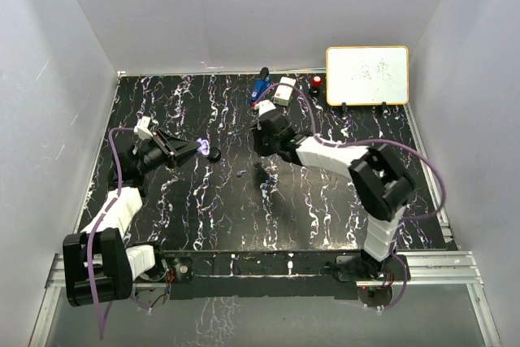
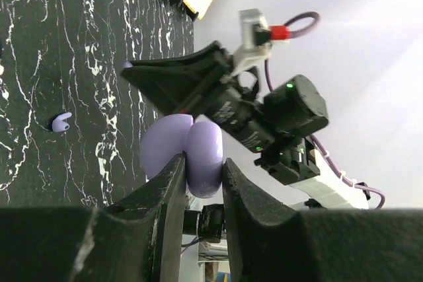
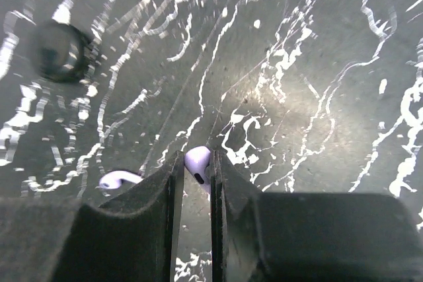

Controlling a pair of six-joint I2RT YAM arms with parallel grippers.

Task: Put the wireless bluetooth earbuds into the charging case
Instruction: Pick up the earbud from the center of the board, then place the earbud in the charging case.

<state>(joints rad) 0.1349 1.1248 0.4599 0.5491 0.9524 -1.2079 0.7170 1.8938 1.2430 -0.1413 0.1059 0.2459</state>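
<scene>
Right wrist view: right gripper (image 3: 195,171) pinches one lavender earbud (image 3: 197,158), to the right of the lavender charging case (image 2: 198,143), which the left gripper (image 2: 203,163) clamps. A second lavender earbud (image 3: 117,179) lies loose on the table, also right of the case. One black puck (image 1: 214,153) sits just beside the case.

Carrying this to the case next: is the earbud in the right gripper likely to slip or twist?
Likely somewhat. The earbud looks smooth, glossy and rounded, and the right gripper pinches it only at the fingertips, so it may rotate or pop out. It looks tiny, probably light, so sagging seems unlikely.
</scene>
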